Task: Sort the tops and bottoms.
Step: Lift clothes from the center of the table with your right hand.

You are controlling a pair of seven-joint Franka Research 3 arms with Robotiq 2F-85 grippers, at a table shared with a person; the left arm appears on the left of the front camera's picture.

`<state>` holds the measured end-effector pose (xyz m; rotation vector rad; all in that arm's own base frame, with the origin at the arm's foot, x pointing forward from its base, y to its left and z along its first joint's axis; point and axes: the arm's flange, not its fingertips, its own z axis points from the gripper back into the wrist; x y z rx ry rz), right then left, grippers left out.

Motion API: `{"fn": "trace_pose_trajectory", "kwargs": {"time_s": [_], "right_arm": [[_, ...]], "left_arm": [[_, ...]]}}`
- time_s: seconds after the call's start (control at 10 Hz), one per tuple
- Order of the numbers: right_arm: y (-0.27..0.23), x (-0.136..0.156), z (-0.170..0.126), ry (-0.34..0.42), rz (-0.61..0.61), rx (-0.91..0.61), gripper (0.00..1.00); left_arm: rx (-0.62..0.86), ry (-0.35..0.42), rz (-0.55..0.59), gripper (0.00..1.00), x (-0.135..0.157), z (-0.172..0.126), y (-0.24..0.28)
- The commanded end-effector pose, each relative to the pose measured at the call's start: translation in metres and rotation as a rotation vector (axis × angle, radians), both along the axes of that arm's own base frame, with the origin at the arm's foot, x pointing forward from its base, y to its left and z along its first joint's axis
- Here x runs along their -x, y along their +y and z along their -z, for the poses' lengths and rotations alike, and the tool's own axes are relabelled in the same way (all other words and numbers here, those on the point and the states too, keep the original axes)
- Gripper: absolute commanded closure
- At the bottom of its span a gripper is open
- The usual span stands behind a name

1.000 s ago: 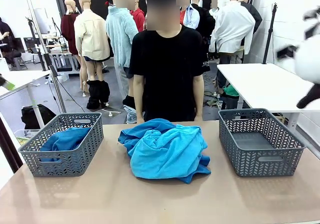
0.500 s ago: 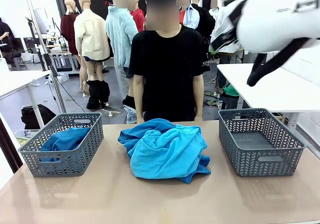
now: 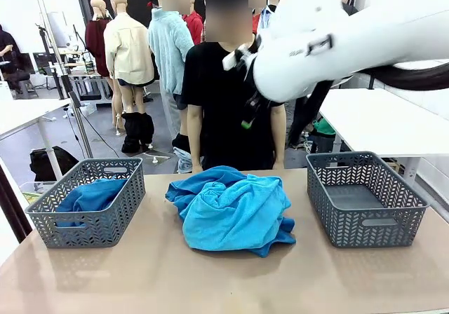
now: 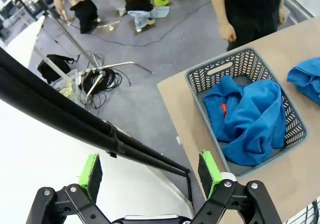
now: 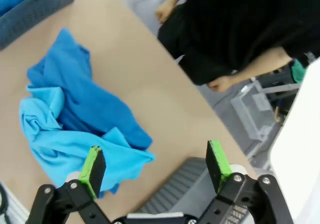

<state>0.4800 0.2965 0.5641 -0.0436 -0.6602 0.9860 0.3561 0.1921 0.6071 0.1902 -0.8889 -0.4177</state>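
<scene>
Both sets of jaws are spread wide with nothing between the green pads. The left gripper (image 4: 150,168) hangs high off the table's left end, looking down on the left basket (image 4: 295,115). The right gripper (image 5: 155,156) is up above the table's middle, and the right arm (image 3: 330,41) crosses the top of the front view.

On the tan table (image 3: 210,279), count so far: two grey baskets and one heap. The pile of blue tops (image 3: 235,212) sits dead centre between the baskets, touching neither. It's a crumpled mound, a bit longer left to right than front to back, so it doesn't really point anywhere. I see two shades, light turquoise on top and deeper blue under and behind; can't tell how many pieces.

The left basket holds bunched blue fabric (image 4: 250,119) with one small red tag (image 4: 224,108). The right basket (image 3: 365,223) shows a bare grey bottom.

One person (image 3: 235,97) in a black tee stands at the far edge, arms down.
</scene>
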Motion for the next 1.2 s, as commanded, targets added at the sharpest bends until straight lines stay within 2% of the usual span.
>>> {"fn": "trace_pose_trajectory", "kwargs": {"time_s": [0.0, 0.1, 0.3, 0.4, 0.5, 0.7, 0.8, 0.9, 1.1], "right_arm": [[0.015, -0.006, 0.031, 0.025, -0.046, 0.114, 0.00], [0.025, 0.002, 0.060, 0.052, -0.073, 0.163, 0.00], [0.032, 0.012, 0.094, 0.133, -0.118, 0.222, 0.00], [0.029, 0.023, 0.107, 0.172, -0.142, 0.280, 0.00], [0.029, 0.030, 0.115, 0.198, -0.177, 0.268, 0.00], [0.026, 0.049, 0.125, 0.298, -0.261, 0.260, 0.00], [0.014, 0.051, 0.113, 0.298, -0.243, 0.230, 0.00], [0.041, 0.039, 0.134, 0.251, -0.201, 0.267, 0.00], [0.041, 0.039, 0.134, 0.251, -0.201, 0.267, 0.00]], "left_arm": [[-0.002, 0.011, -0.003, 0.00, 0.003, -0.003, 0.005], [-0.002, 0.011, -0.003, 0.00, 0.003, -0.003, 0.005], [-0.002, 0.011, -0.003, 0.00, 0.003, -0.003, 0.005], [-0.002, 0.011, -0.003, 0.00, 0.003, -0.003, 0.005], [-0.002, 0.011, -0.003, 0.00, 0.003, -0.003, 0.005], [-0.002, 0.011, -0.003, 0.00, 0.003, -0.003, 0.005], [-0.002, 0.011, -0.003, 0.00, 0.003, -0.003, 0.005], [-0.002, 0.011, -0.003, 0.00, 0.003, -0.003, 0.005], [-0.002, 0.011, -0.003, 0.00, 0.003, -0.003, 0.005]]}}
